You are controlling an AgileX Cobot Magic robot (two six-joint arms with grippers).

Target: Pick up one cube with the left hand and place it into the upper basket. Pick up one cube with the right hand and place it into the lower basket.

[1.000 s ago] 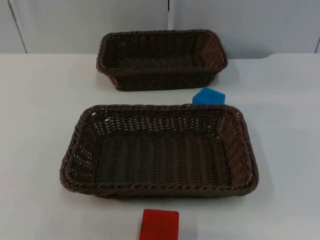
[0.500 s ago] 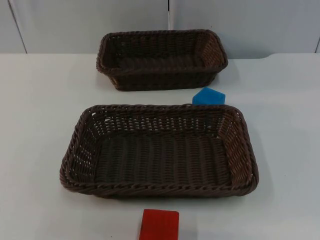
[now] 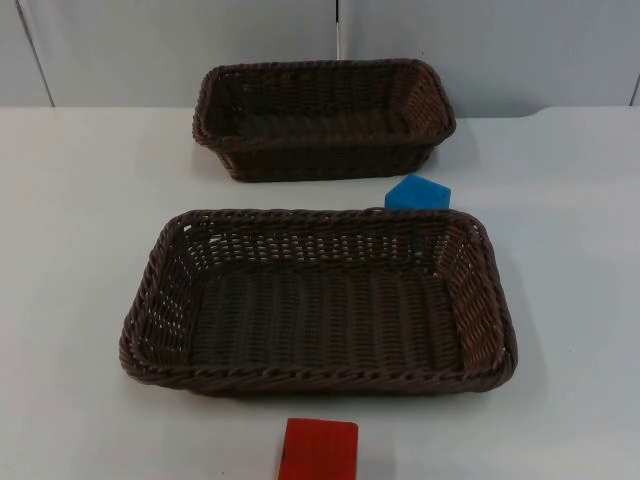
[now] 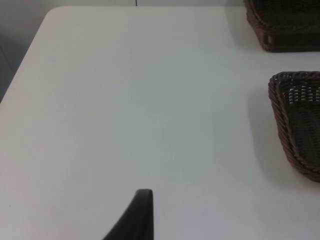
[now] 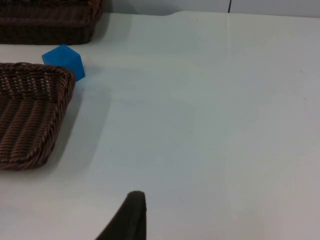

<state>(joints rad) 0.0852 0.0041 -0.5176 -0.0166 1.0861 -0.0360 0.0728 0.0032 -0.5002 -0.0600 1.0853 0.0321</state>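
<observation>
- From the top view I have the upper basket [image 3: 322, 118] at the far edge of the table [image 3: 80, 250], close against the partition wall [image 3: 180, 50], and the lower basket [image 3: 318, 300] nearer to me; both hold no cube, so I judge neither pick has begun
- The blue cube [image 3: 418, 192] sits in the gap between the two baskets, toward the right, just beside the lower basket's far rim; I would have to come down from above there, as wicker crowds it on two sides
- The red cube [image 3: 317, 449] lies near me, in front of the lower basket and apart from its rim, with open table to either side, so it looks the easier grab
- In the left wrist view the left gripper [image 4: 135, 217] hangs over bare table left of both baskets, waiting; one fingertip is in sight, so I cannot tell how its fingers stand
- In the right wrist view the right gripper [image 5: 127, 217] waits over the wide open table right of the baskets, the blue cube ahead at the lower basket's corner; again I cannot tell its finger spacing
</observation>
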